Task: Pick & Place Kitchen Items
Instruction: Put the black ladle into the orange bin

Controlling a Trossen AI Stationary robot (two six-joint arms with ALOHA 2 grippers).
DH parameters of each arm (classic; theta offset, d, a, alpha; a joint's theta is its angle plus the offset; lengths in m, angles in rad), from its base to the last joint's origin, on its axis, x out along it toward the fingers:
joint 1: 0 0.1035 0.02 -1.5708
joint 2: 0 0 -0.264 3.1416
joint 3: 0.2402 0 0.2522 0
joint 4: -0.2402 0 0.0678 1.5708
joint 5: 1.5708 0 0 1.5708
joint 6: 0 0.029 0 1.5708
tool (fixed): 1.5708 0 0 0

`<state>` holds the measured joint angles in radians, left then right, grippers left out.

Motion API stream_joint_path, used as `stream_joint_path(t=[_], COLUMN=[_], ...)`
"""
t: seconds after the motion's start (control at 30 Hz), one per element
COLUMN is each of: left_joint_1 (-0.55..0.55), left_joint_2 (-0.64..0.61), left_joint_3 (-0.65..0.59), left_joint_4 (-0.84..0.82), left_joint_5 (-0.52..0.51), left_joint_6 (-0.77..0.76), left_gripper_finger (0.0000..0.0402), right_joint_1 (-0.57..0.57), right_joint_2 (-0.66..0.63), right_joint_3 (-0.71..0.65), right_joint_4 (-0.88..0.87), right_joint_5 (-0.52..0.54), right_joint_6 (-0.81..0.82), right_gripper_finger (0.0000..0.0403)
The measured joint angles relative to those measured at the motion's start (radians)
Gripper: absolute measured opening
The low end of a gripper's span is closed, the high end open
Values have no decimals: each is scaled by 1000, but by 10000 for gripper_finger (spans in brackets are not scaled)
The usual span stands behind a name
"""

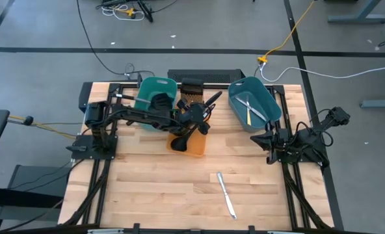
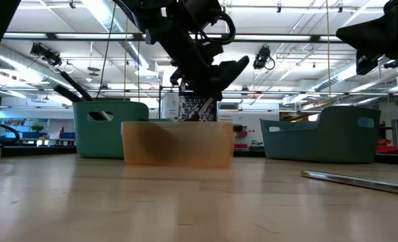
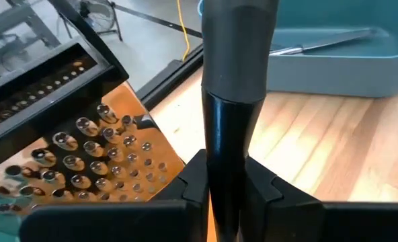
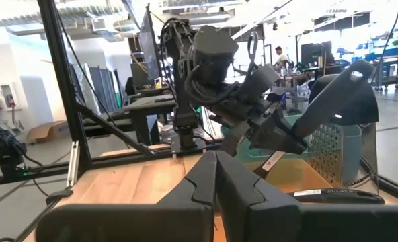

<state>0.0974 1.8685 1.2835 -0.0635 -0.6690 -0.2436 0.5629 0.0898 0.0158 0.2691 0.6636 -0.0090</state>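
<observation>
While clamped: ladle (image 3: 236, 101) in left gripper (image 3: 226, 191)

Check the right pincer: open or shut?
Shut: in the right wrist view the right pincer has its two fingers pressed together, holding nothing.

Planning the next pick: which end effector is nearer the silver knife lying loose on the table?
Right. The right end effector sits parked at the table's right edge, beside the blue bin. The left end effector is over the orange tub, gripping a black utensil.
</observation>
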Motion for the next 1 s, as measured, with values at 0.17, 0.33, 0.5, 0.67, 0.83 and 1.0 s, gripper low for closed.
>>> stream_joint_path(t=[0.17,0.33,0.5,0.67,0.83,1.0], left_joint_1=[34,53,57,56,40,34], left_joint_2=[0,-1,-1,-1,-1,14], left_joint_3=[0,1,1,1,0,0], left_joint_4=[-20,-41,-73,-69,-68,-62], left_joint_5=[69,111,143,142,113,108], left_joint_6=[-18,-30,-34,-7,13,-5], left_gripper_finger=[47,47,47,47,47,47], right_joint_1=[0,0,0,0,0,0], right_joint_2=[0,0,0,0,0,0], right_joint_3=[0,0,0,0,0,0], right_joint_4=[0,0,0,0,0,0], right_joint_5=[0,0,0,0,0,1], right_joint_6=[0,0,0,-3,-2,-2], right_gripper_finger=[16,16,16,16,16,16])
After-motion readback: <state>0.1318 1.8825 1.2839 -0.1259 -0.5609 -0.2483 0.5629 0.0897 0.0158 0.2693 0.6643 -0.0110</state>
